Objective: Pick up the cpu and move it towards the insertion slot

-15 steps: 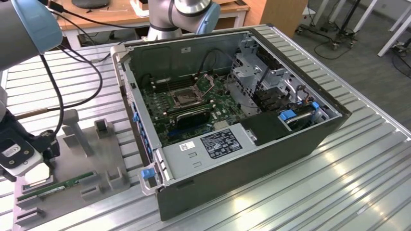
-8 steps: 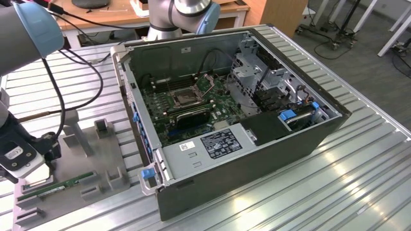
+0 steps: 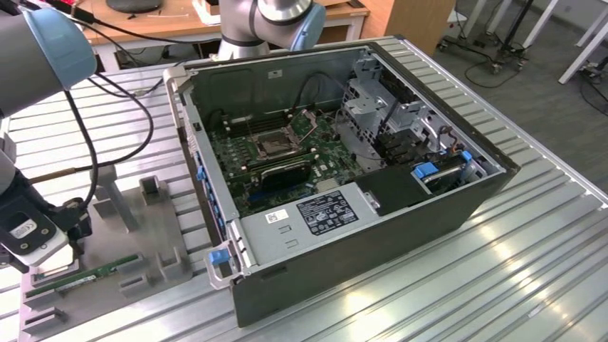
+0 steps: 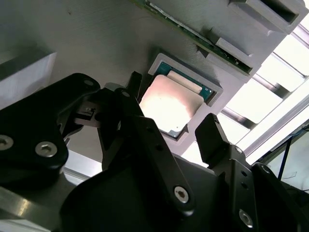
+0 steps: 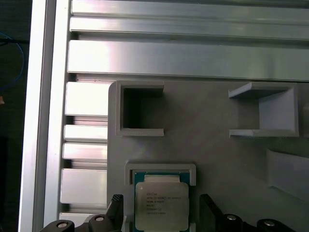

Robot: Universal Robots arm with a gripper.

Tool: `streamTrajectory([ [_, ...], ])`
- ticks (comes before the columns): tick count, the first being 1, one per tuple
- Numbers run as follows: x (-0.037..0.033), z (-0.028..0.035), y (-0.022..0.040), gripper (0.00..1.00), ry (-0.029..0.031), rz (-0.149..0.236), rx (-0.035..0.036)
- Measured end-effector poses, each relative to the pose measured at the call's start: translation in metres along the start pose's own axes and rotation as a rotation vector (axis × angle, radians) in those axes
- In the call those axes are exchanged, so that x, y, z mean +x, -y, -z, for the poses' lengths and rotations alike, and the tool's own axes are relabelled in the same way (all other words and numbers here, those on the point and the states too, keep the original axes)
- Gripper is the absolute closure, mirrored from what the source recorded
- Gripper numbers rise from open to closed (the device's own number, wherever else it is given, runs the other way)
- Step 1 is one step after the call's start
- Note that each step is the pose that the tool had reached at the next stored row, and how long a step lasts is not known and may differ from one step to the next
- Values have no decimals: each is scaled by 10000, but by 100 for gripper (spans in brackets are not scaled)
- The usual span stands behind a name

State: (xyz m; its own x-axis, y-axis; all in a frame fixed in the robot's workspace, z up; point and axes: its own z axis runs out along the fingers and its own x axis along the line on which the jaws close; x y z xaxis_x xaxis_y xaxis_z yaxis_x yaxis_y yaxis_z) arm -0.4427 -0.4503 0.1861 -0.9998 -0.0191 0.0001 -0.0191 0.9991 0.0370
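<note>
Currently the gripper (image 5: pixel 160 200) hangs open, its jaws spread to either side of the cpu (image 5: pixel 161 209), which lies flat between them in a recess of the grey tray (image 5: pixel 203 130).

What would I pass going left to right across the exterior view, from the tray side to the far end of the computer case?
In order: green memory stick → blue case latch → insertion slot → metal drive cage → blue plastic tab.
</note>
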Motion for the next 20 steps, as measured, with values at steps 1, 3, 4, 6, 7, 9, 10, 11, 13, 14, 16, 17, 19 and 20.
streamTrajectory([
  [1, 0, -2, 0, 28, 1, 0, 0],
  [3, 0, -9, 0, 28, 3, 0, -2],
  [4, 0, -9, 0, 28, 2, 0, -1],
  [6, 0, -9, 0, 28, 0, 0, 0],
  [7, 0, -8, 0, 28, 0, 0, 1],
  [9, 0, -8, 0, 28, -1, 0, 1],
  [10, 0, -9, 0, 28, 0, 0, 1],
  [11, 0, -11, 0, 28, -1, 0, 0],
  [13, -1, -28, 1, 28, 3, 0, -2],
  [14, 0, -36, 1, 28, 1, 0, -1],
  [16, 0, -44, 2, 28, 0, 0, 0],
  [17, 0, -43, 2, 28, -1, 0, 1],
  [19, 0, -46, 2, 28, 0, 0, 0],
  [20, 0, -46, 2, 28, 0, 0, 0],
])
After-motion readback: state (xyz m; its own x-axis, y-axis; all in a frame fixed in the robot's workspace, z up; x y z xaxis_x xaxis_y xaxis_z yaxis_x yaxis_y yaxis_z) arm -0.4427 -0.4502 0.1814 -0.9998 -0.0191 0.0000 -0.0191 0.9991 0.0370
